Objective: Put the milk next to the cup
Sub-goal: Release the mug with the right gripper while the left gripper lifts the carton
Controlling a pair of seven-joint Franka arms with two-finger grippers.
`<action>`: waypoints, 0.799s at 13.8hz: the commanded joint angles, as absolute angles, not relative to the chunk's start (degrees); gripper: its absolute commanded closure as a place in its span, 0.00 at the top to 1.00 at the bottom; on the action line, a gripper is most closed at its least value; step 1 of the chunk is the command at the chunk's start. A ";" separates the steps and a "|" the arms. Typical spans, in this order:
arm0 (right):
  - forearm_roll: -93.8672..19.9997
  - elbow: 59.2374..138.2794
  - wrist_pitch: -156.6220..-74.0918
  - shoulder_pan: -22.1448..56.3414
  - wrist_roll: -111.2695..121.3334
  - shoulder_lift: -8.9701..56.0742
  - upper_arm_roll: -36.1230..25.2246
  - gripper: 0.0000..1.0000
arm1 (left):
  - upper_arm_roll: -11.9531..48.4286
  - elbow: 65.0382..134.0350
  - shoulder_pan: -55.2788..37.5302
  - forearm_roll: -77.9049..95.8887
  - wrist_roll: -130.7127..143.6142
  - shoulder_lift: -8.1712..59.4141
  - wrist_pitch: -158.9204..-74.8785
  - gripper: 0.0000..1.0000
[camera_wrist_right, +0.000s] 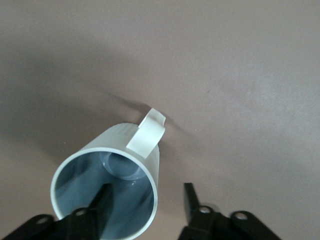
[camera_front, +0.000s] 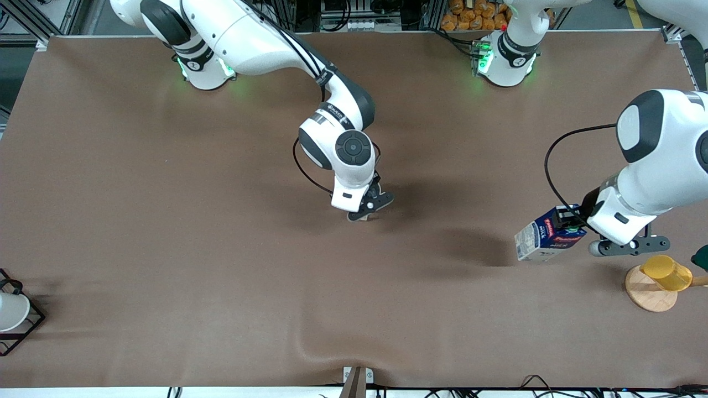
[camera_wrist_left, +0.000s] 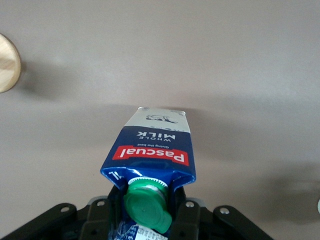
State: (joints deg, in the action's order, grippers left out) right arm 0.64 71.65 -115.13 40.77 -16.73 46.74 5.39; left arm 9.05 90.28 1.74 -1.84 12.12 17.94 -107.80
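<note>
Front view, read across the frame. In the lower corner at the right arm's end, a white cup in a black wire frame stood on the brown tabletop.

At the centre of the frame, the right arm reached down from its base at the upper edge, elbow bent and wrist directed at the tabletop. The right claw was open. In the right wrist view one finger lay inside the rim of the cup and the other outside its wall, with a gap between them. The cup's mouth faced the wrist camera and its handle pointed away from the claw.

On the right side of the frame, toward the left arm's end, the milk was tilted. Its long axis ran from the green cap at the claw down to the base, which pointed toward the right arm's end. The left claw was closed on the carton's gable top, and the left wrist slanted downward from the frame's edge. Contact between base and tabletop could not be told.

Nearer the front camera, a yellow cup hung on a wooden mug stand with a round base.
</note>
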 commanded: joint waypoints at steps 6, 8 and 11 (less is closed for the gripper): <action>-1.05 71.89 -105.30 35.08 -16.70 38.25 5.54 1.00 | 13.27 87.80 -6.04 -2.99 26.53 16.44 -101.96 0.37; -1.05 72.94 -102.23 31.22 -13.12 34.56 5.36 1.00 | 13.27 86.93 -9.13 -2.99 29.78 16.44 -101.78 0.37; -1.14 79.43 -100.99 21.92 -4.43 27.10 5.54 1.00 | 14.15 87.88 -12.39 -2.12 29.80 16.61 -100.03 0.38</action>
State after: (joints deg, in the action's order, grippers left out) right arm 0.15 71.62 -100.78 28.11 -9.79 34.23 4.51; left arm 13.75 87.98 -11.09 -1.84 29.25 16.79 -102.39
